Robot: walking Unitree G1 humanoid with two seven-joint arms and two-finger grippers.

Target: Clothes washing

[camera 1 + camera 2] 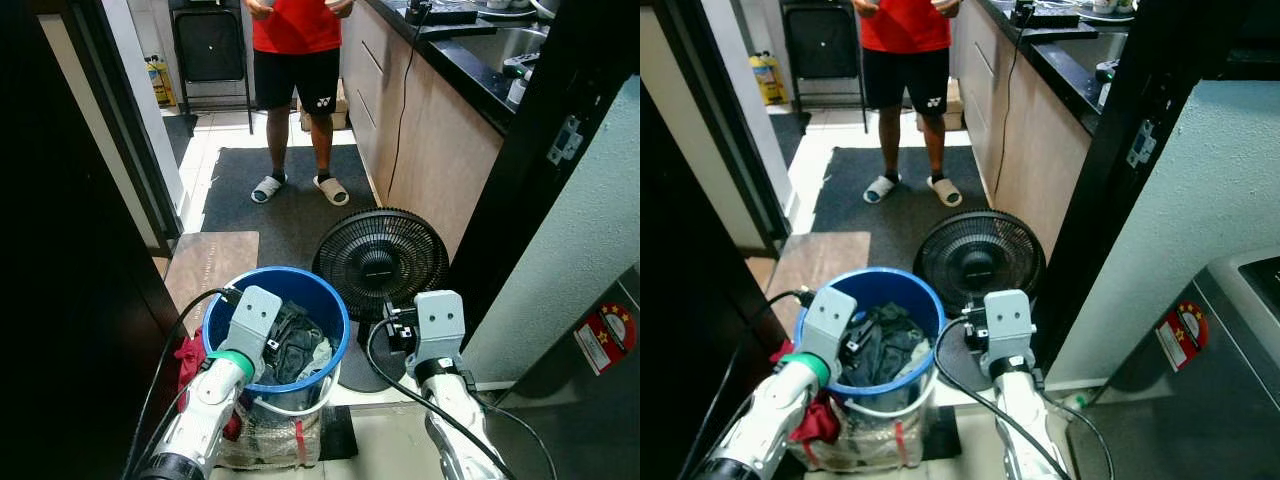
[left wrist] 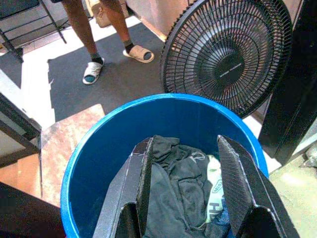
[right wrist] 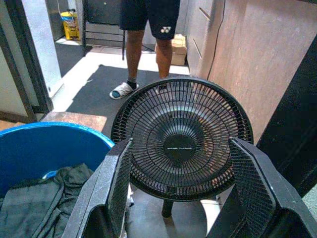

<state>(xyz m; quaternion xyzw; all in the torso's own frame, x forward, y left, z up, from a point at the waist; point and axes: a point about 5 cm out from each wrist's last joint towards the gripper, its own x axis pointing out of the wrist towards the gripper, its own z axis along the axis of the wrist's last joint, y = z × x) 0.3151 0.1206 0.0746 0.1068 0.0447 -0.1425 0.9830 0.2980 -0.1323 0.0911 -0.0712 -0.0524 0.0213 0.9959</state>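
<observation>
The dark clothes (image 1: 292,345) lie heaped in the blue bucket (image 1: 330,300) on a wrapped box, directly under the left gripper (image 2: 185,196), whose jaws are spread over them; the right gripper (image 3: 181,198), jaws also spread, faces the black fan (image 1: 380,260), so the left arm is nearer.

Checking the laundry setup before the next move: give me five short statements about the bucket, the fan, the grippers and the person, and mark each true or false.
1. The blue bucket holds dark clothes. True.
2. The left gripper is shut on a garment. False: its fingers stand open above the clothes.
3. A black fan stands on the floor beside the bucket, on the robot's right. True.
4. The right gripper is shut on the fan's grille. False: it is open, facing the fan without touching it.
5. The person ahead wears slippers on a dark mat. True.
</observation>
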